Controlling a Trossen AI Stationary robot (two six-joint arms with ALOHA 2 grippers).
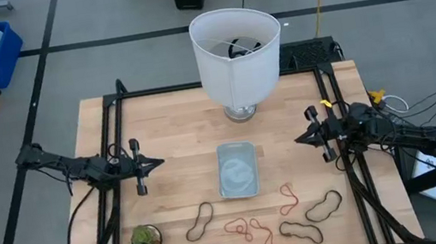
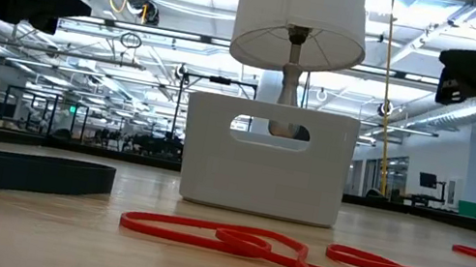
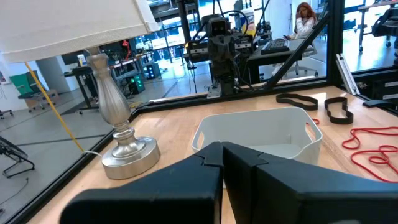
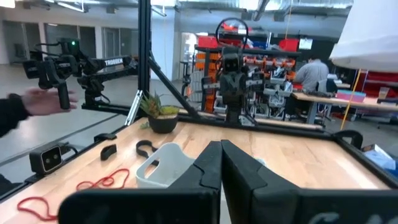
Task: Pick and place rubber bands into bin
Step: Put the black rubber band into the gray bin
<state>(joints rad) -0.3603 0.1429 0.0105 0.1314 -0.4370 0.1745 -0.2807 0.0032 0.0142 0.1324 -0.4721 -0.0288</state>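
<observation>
Premises are a large open-plan robotics lab: wooden worktable (image 1: 177,137) on black framing, further robot rigs (image 4: 233,74), equipment benches, exposed ceiling strip lighting (image 2: 170,18).

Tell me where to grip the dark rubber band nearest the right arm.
The dark rubber band lies flat as a long, narrow loop. Come straight down with the right pincer and pinch across both strands at its slim middle; the flat loop offers no raised edge for a sideways approach.

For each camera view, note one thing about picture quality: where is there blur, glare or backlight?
High view: even light, the bin and rubber bands crisp. Low view: bright ceiling lights backlight the lamp; the near red band is soft. Left wrist view: the left gripper is a blurred dark mass. Right wrist view: a person's hand is motion-blurred; the right gripper is out of focus.
</observation>
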